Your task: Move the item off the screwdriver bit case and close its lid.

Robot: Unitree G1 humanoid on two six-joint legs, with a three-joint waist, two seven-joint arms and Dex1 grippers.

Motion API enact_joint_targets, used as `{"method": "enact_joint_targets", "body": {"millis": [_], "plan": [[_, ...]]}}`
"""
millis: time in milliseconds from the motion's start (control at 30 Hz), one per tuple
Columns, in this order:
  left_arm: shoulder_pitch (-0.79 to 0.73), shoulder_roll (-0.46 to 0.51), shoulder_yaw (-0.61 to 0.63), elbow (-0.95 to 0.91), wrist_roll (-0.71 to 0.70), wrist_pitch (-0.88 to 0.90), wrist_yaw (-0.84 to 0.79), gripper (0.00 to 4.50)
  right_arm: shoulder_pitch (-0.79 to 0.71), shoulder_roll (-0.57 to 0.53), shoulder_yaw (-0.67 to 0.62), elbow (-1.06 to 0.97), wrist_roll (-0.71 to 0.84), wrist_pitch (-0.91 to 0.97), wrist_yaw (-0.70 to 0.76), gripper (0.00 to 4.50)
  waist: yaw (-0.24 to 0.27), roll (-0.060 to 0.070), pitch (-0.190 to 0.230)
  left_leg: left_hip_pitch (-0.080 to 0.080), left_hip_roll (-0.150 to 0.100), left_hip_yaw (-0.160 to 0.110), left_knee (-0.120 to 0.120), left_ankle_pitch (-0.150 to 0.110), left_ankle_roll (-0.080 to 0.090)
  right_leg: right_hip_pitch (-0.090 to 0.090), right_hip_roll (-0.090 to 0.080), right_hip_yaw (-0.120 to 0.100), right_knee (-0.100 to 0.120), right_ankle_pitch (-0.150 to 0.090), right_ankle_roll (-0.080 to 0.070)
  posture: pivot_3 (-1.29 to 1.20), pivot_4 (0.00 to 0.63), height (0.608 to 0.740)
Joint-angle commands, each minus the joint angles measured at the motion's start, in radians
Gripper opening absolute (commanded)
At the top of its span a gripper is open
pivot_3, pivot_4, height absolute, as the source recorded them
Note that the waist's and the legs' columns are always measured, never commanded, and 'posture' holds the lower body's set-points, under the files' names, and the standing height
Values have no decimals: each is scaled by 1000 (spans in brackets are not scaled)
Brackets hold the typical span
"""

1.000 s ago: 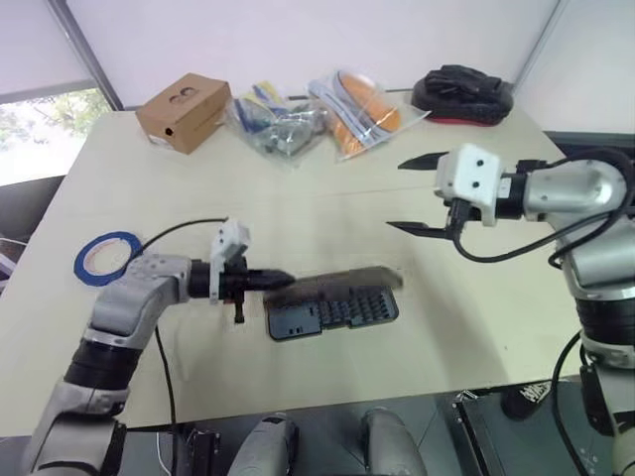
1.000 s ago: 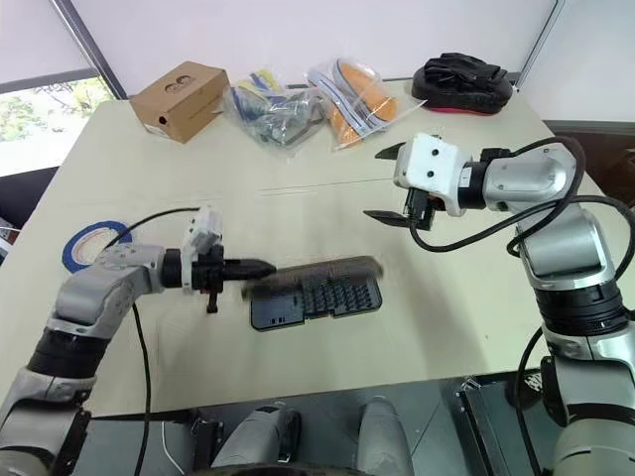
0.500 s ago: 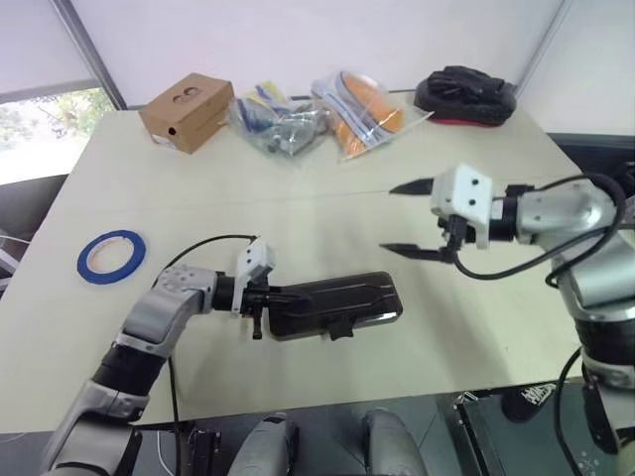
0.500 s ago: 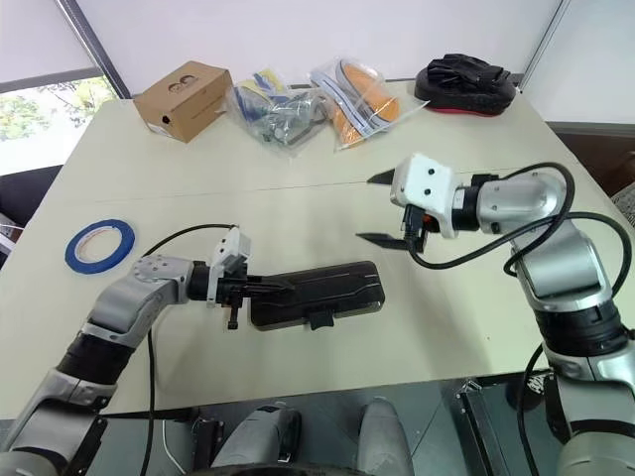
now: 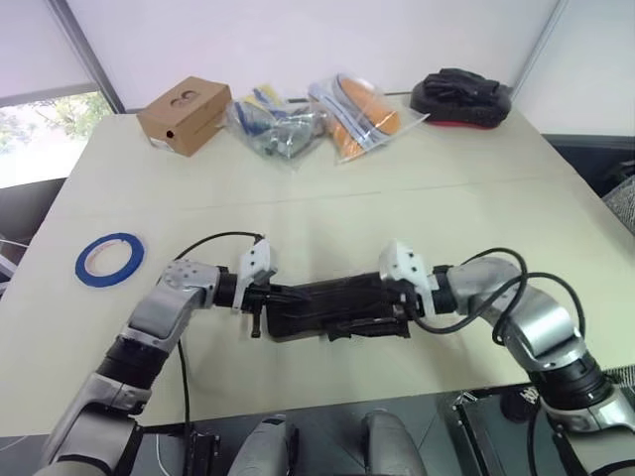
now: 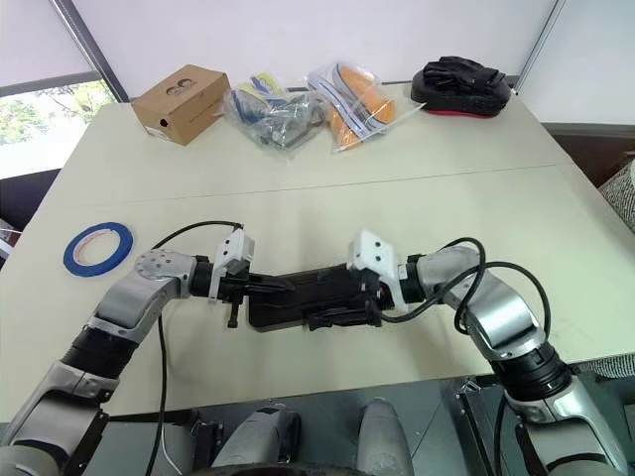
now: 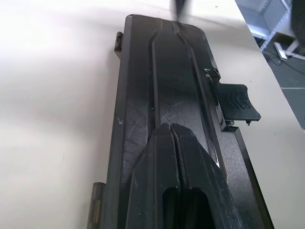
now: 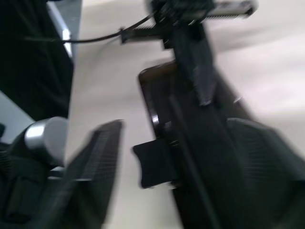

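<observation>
The screwdriver bit case (image 5: pixel 332 309) lies flat near the front edge of your desk (image 5: pixel 476 208), lid (image 7: pixel 178 81) down over it, and each of your arms reaches in from one end. Judged from its look, it is a stiff, light plastic shell with a smooth, slippery top, so it would slide if pushed sideways; press straight down on the lid and brace the short ends.

Your left hand (image 6: pixel 260 288) is closed on nothing, its fingertips (image 7: pixel 174 143) lying together on the lid's near end. Your right hand (image 5: pixel 402 315) straddles the opposite end with its fingers apart, one on the lid and one off the front edge by the small black latch (image 7: pixel 238 100). That latch tab sticks out from the front edge, so I judge it not yet snapped home.

The blue roll of tape (image 5: pixel 109 257) lies flat on the desk well to your left, clear of the case.
</observation>
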Motion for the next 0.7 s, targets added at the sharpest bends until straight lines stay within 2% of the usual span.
{"method": "enact_joint_targets", "body": {"millis": [33,133,700], "plan": [[49,38,-56,38,57,32,-24,0,7,1,17,-28,2,-22,7,1460,0,0,0,0,0,0,0,0,0,0,0,0,0,0,0,0,150,740],[47,43,-42,30,43,50,-21,0,22,-1,29,-18,-8,-36,3,35,0,0,0,0,0,0,0,0,0,0,0,0,0,0,0,0,150,740],[55,53,4,-35,17,119,-7,0,86,11,117,49,-172,-145,-79,35,0,0,0,1,0,0,0,0,0,1,1,0,0,0,0,0,150,740]]}}
